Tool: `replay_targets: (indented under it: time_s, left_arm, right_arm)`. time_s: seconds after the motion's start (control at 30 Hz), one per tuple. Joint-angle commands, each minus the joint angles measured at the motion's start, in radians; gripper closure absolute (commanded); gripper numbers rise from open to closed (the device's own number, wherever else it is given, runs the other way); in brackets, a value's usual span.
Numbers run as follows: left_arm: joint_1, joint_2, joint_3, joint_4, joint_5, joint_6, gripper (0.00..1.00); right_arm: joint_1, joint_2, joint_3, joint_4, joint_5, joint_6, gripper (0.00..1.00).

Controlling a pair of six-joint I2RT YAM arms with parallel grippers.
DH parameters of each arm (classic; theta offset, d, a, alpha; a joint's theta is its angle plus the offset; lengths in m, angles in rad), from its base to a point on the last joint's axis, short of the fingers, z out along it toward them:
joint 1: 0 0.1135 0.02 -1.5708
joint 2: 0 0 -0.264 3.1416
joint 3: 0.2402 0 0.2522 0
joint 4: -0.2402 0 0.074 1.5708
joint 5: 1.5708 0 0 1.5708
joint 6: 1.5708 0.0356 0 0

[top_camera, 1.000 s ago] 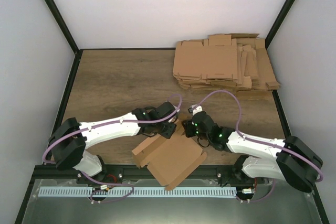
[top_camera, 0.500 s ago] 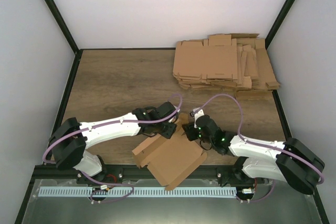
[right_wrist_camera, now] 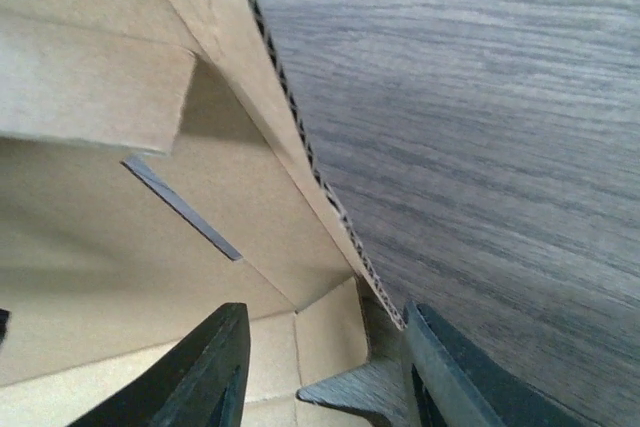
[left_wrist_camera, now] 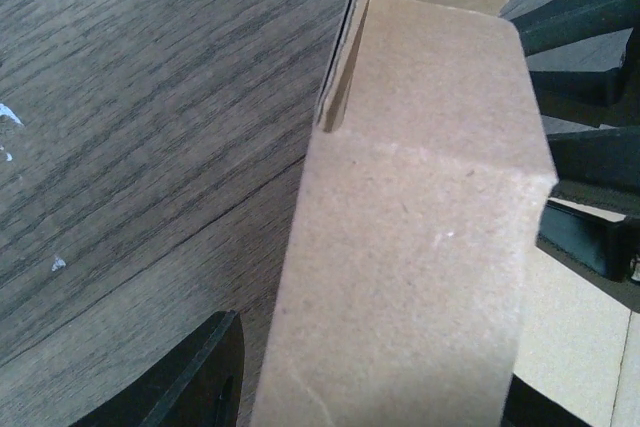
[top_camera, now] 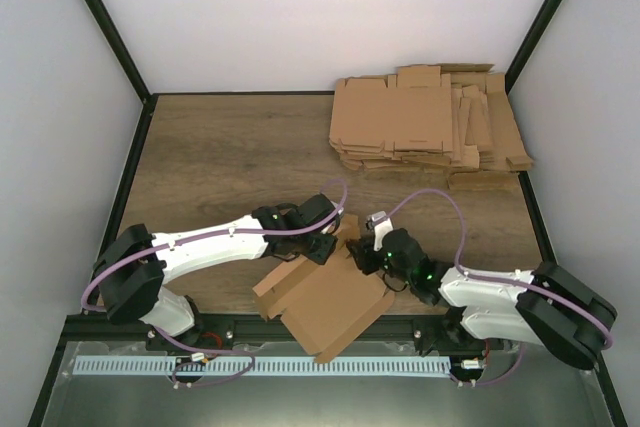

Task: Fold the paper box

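Note:
The paper box [top_camera: 330,302], a brown creased sheet with raised flaps, lies at the table's near edge between my arms. My left gripper [top_camera: 322,245] sits at its far left flap. In the left wrist view that flap [left_wrist_camera: 410,247] fills the space in front of the left gripper [left_wrist_camera: 370,387] and hides the right finger. A strip of table shows between the left finger [left_wrist_camera: 190,377] and the flap's edge. My right gripper [top_camera: 360,252] stands open astride a raised wall. The wall's corrugated edge [right_wrist_camera: 320,187] runs between the fingers of the right gripper [right_wrist_camera: 330,347] and meets the right finger's tip at its lower end.
A pile of flat brown cardboard blanks [top_camera: 425,122] lies at the back right of the wooden table [top_camera: 220,157]. A black frame rail [top_camera: 110,325] runs along the near edge under the box's overhanging corner. White walls close in the sides.
My right gripper's jaws have widened off the box wall and that arm has drawn back slightly toward the near edge. The left arm and the box have stayed put.

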Motion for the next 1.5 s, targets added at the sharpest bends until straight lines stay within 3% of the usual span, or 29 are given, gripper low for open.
replay_targets:
  time_s: [0.0,0.17,0.43,0.67,1.1,1.47]
  left_arm:
    - [-0.012,0.035,-0.013,0.0,0.027,-0.006,0.52]
    - [-0.012,0.035,-0.011,0.002,0.027,-0.005,0.52]
    - [-0.012,0.038,-0.004,0.0,0.025,-0.002,0.52]
    - [-0.012,0.041,-0.003,0.002,0.026,0.0,0.52]
    - [-0.013,0.046,0.004,-0.001,0.025,0.001,0.52]
    - [-0.014,0.054,0.007,-0.004,0.022,-0.002,0.52]
  right_arm:
    - [-0.005,-0.009,-0.036,0.162,-0.002,-0.057,0.54]
    - [-0.01,0.0,-0.024,0.11,0.017,-0.079,0.5]
    - [-0.035,0.061,-0.031,0.222,0.048,-0.101,0.51]
    - [-0.177,0.062,-0.039,0.307,-0.188,-0.175,0.43]
    - [-0.179,0.074,-0.028,0.313,-0.345,-0.213,0.82]
    - [-0.011,-0.081,-0.076,0.178,-0.095,-0.135,0.99]
